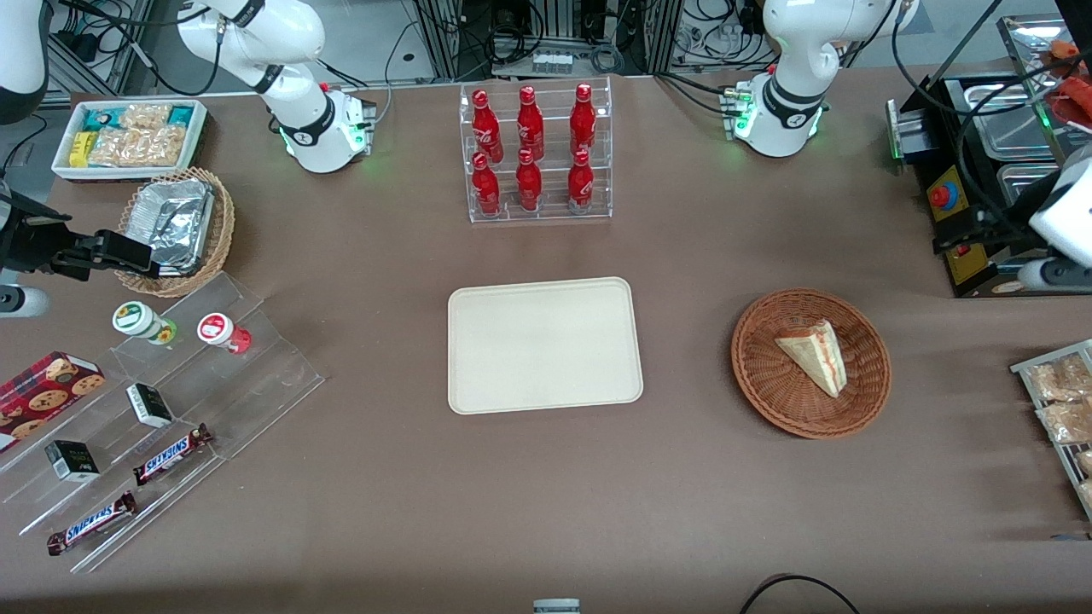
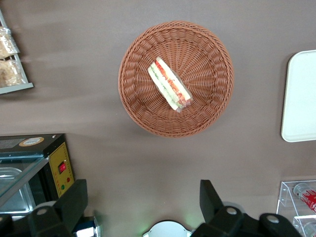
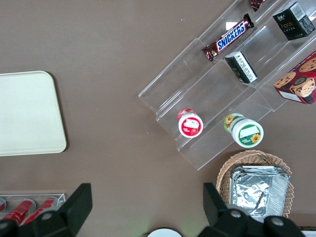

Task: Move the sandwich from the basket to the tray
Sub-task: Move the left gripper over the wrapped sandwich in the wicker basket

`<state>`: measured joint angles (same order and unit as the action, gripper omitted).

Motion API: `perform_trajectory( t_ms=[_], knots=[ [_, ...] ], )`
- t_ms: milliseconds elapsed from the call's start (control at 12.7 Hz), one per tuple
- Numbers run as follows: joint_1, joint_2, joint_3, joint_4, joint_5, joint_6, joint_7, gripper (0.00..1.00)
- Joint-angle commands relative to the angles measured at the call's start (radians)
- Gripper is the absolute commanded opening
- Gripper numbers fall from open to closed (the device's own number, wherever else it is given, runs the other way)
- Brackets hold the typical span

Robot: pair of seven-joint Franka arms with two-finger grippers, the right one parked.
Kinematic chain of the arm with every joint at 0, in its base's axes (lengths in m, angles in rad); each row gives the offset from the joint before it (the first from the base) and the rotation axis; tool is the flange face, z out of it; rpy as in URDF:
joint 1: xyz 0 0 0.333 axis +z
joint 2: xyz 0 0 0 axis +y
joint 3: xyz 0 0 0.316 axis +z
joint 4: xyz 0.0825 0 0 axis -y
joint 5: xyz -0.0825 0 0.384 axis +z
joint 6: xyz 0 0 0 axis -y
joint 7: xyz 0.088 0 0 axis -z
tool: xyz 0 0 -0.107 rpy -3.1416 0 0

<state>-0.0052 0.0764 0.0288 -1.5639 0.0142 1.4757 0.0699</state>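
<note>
Front view: one triangular pale-bread sandwich [image 1: 815, 354] is lying in one round reddish-brown wicker basket [image 1: 763, 385], its tip pointing toward the camera, beside one cream rectangular tray [image 1: 544, 344].

Left wrist view: the black two-finger gripper [image 2: 143, 205] is hovering with fingers spread wide, well above the basket [image 2: 207, 106], the sandwich [image 2: 169, 84] lying diagonally.

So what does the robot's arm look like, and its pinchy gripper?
The arm is glossy white and rounded, with black rings at its joints, a green light glowing at its base and black cables trailing off it. Its gripper, open above the table near the basket, has two flat black wedge-shaped fingers.
</note>
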Motion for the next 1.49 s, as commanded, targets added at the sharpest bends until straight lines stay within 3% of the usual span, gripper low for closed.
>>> perform_trajectory(
  t_ms=[0, 787, 1258, 1416],
  knots=[
    [-0.006, 0.006, 0.005, -0.063, 0.003, 0.067, -0.002, 1.00],
    [-0.058, 0.014, 0.002, -0.424, 0.004, 0.517, -0.323, 1.00],
    [-0.087, 0.058, 0.000, -0.498, 0.004, 0.601, -0.634, 1.00],
    [-0.104, 0.081, 0.002, -0.501, 0.004, 0.623, -0.663, 1.00]
  ],
)
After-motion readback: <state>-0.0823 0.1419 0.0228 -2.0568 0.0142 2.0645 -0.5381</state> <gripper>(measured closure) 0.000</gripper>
